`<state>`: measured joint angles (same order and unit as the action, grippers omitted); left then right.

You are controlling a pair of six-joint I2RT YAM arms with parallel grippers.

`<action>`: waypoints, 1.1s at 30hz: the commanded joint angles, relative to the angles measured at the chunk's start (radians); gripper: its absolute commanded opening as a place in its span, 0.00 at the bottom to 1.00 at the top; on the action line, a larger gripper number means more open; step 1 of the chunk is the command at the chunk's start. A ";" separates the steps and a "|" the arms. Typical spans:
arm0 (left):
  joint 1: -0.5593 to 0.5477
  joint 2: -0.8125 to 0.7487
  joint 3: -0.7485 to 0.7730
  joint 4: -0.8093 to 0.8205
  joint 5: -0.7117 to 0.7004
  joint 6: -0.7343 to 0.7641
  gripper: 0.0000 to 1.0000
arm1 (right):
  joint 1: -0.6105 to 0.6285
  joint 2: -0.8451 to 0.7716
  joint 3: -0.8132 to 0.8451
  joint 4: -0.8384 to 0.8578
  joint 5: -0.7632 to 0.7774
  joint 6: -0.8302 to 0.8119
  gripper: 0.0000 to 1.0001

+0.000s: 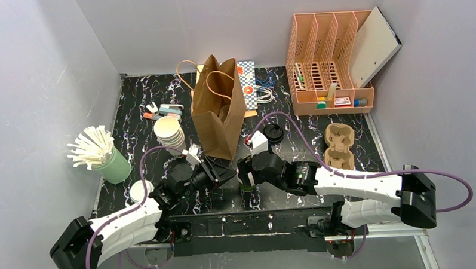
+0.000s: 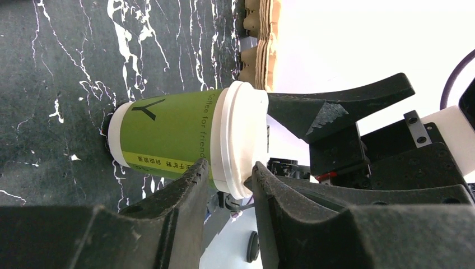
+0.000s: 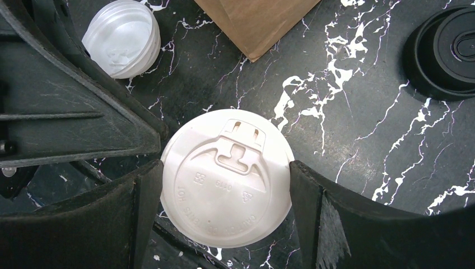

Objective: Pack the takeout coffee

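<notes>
The takeout coffee (image 2: 168, 131), a green-sided paper cup with a white sip lid (image 3: 227, 182), stands upright on the black marbled table just in front of the paper bag (image 1: 220, 111). In the top view the cup (image 1: 246, 188) is mostly hidden under both wrists. My right gripper (image 3: 227, 168) comes down from above and is shut across the lid, one finger touching each side. My left gripper (image 2: 229, 168) reaches in from the side and is still part open around the lid's rim, one finger under it by the green wall and one by the lid's top.
The open brown bag stands behind the cup. A loose black lid (image 3: 448, 50) lies to the right and a white round lid (image 3: 120, 36) to the left. A cardboard cup carrier (image 1: 339, 146), stacked cream cups (image 1: 170, 132), a green holder of stirrers (image 1: 111, 166) and an orange file rack (image 1: 328, 59) ring the table.
</notes>
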<state>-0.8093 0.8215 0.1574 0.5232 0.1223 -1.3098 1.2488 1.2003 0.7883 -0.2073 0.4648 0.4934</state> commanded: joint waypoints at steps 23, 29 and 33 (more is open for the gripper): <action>-0.004 0.091 0.003 -0.102 -0.016 0.099 0.21 | 0.027 0.062 -0.046 -0.183 -0.115 0.048 0.80; -0.005 0.086 0.016 -0.175 -0.023 0.116 0.19 | 0.068 0.120 -0.015 -0.236 -0.045 0.061 0.80; -0.023 0.113 0.016 -0.183 -0.037 0.119 0.18 | 0.084 0.132 -0.014 -0.247 -0.023 0.072 0.81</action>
<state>-0.8093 0.8871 0.1791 0.5014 0.1211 -1.2442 1.2991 1.2613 0.8295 -0.2428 0.5491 0.4927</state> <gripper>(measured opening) 0.191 0.859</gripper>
